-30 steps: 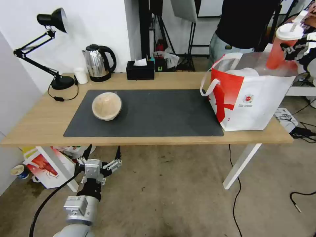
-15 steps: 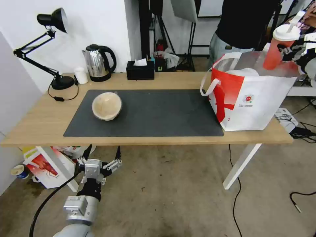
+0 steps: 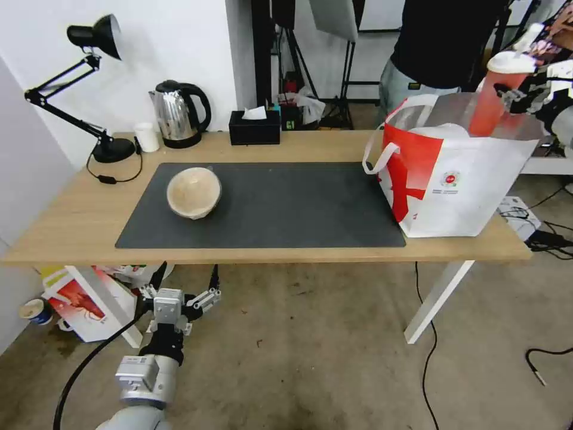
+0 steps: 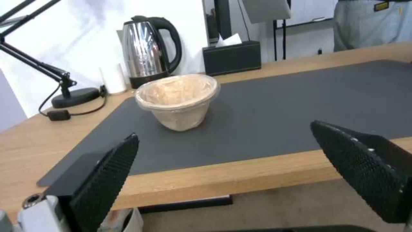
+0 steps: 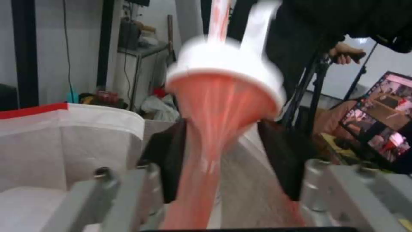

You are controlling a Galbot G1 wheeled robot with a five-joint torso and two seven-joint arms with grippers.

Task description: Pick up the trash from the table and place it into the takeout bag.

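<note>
From the head view, the red drink cup (image 3: 493, 98) with its white lid and straw hangs tilted over the open top of the takeout bag (image 3: 459, 179), its lower end already below the bag's rim. The right gripper (image 3: 518, 95) has its jaws clamped on the cup just under the lid. The bag stands on the right end of the tabletop (image 3: 71, 221), partly on the dark grey mat (image 3: 298, 209), and something white lies inside it (too little of it shows to say what it is). The round beige bowl (image 3: 193, 192) sits on the left part of the mat, well apart from the bag. At the back edge stand a black tissue box (image 3: 254, 128), a steel kettle (image 3: 178, 113), a small white cup (image 3: 146, 137) and a black desk lamp (image 3: 89, 83). The left gripper (image 3: 185, 285) hangs below the tabletop's near edge, jaws spread wide and holding nothing.

In the left wrist view, one black textured fingertip (image 4: 107, 180) and its partner frame the beige bowl (image 4: 178, 100), which sits upright on the mat (image 4: 292, 106) with clear film over its mouth; the kettle (image 4: 148, 48) and tissue box (image 4: 231, 58) stand behind it.

In the right wrist view, the cup (image 5: 219, 116) is blurred, pinched between two dark pads (image 5: 281, 161), with the bag's white wall (image 5: 56, 141) and red-edged rim beside it.
</note>
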